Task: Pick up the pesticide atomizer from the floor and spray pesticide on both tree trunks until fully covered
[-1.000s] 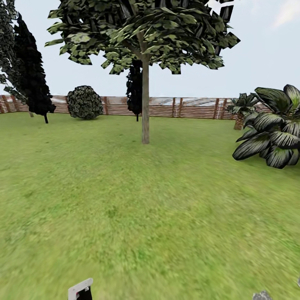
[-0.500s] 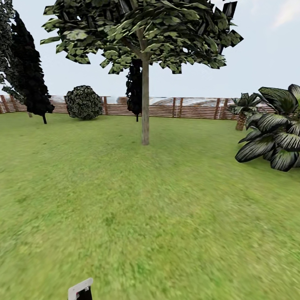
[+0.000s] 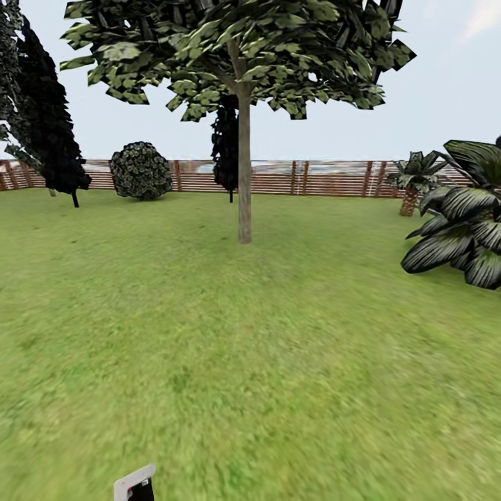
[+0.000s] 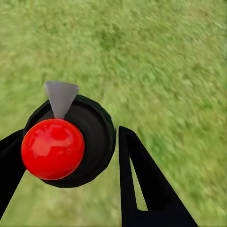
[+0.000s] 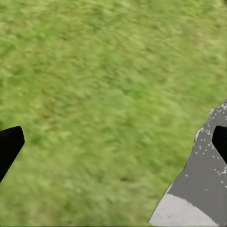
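Note:
In the left wrist view my left gripper (image 4: 71, 163) is shut on the pesticide atomizer (image 4: 97, 127), whose black round body carries a red ball and a grey nozzle tip. Its black fingers (image 4: 139, 182) flank that body above the grass. A white-and-black part of my left arm pokes up at the bottom edge of the head view. One tree stands ahead on the lawn, its grey-brown tree trunk (image 3: 244, 170) bare up to a blocky green canopy (image 3: 236, 49). No white specks show on the trunk. My right gripper (image 5: 113, 142) hangs open over the grass with nothing in it.
A brown slatted fence (image 3: 327, 178) closes the far side of the garden. Dark thin trees (image 3: 49, 125) and a round bush (image 3: 140, 170) stand at the back left. Palms (image 3: 463, 233) crowd the right side. A grey speckled patch (image 5: 203, 189) lies under the right gripper.
The whole head view has crept forward: the tree looks slightly larger and the palms have slid toward the right edge. The atomizer stays in my left gripper.

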Motion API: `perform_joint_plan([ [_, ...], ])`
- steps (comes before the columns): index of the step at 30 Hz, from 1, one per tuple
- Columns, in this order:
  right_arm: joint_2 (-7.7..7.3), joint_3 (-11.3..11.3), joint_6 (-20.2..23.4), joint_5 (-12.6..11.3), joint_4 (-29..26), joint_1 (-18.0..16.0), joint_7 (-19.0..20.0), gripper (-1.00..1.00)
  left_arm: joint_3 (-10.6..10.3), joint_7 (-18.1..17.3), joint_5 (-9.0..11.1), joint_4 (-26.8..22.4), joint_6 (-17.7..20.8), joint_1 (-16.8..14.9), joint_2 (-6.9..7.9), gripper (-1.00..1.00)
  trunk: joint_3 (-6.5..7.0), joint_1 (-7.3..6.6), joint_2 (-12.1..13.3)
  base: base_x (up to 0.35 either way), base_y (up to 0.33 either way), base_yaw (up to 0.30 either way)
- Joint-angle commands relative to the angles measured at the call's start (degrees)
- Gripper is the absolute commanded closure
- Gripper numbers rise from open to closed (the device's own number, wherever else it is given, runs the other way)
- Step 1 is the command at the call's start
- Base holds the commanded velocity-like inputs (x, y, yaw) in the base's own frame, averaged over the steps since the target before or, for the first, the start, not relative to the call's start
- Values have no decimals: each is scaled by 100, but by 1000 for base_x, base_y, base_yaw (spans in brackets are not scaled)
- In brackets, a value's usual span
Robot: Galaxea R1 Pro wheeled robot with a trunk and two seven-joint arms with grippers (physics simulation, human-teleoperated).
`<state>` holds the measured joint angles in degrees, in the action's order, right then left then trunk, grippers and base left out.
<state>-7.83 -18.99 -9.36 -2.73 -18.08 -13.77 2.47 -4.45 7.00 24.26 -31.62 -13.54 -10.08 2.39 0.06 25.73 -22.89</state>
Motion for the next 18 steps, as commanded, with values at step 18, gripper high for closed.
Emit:
perform_joint_plan([
  [18,1,-25,-13,-11,15,-3,26,-100,-37,47,35,8,-20,-2,8,100,-4,5,-3,334,0,7],
])
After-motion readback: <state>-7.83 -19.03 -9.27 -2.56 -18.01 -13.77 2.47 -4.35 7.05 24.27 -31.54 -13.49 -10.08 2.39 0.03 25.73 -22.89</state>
